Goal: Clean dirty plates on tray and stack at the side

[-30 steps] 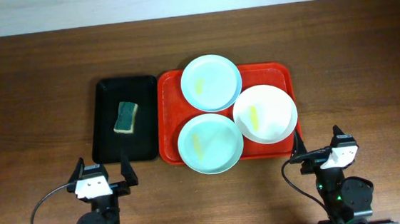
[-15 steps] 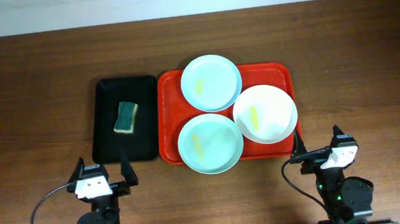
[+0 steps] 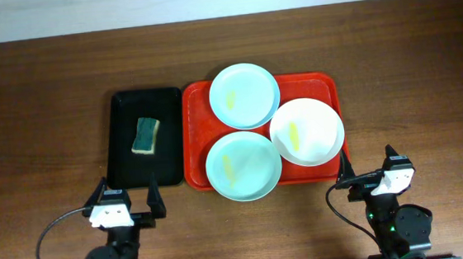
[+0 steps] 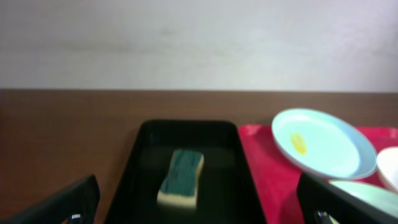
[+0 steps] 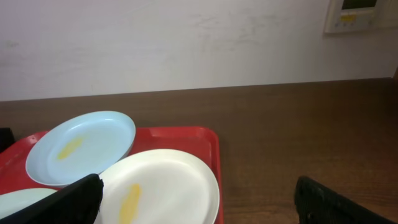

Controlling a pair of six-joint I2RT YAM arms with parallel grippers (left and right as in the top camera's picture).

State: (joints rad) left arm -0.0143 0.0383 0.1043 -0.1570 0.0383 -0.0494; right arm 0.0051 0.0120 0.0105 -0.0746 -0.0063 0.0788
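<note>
Three plates lie on the red tray [image 3: 193, 120], each with a yellowish smear: a mint-blue plate [image 3: 244, 95] at the far edge, a white plate [image 3: 307, 131] at the right, and another mint-blue plate [image 3: 243, 166] at the front. My left gripper [image 3: 127, 195] stands open near the table's front edge, just in front of the black tray [image 3: 121, 113], holding nothing. My right gripper [image 3: 367, 162] is open too, off the red tray's front right corner. In the right wrist view the white plate [image 5: 168, 186] lies just ahead of the left finger [image 5: 68, 202].
A green and yellow sponge [image 3: 145, 135] rests in the narrow black tray, which sits against the red tray's left side. In the left wrist view the sponge [image 4: 181, 177] lies straight ahead between my fingers. Bare brown table surrounds both trays.
My left gripper has shifted slightly to the right. The right gripper, plates and sponge have not moved.
</note>
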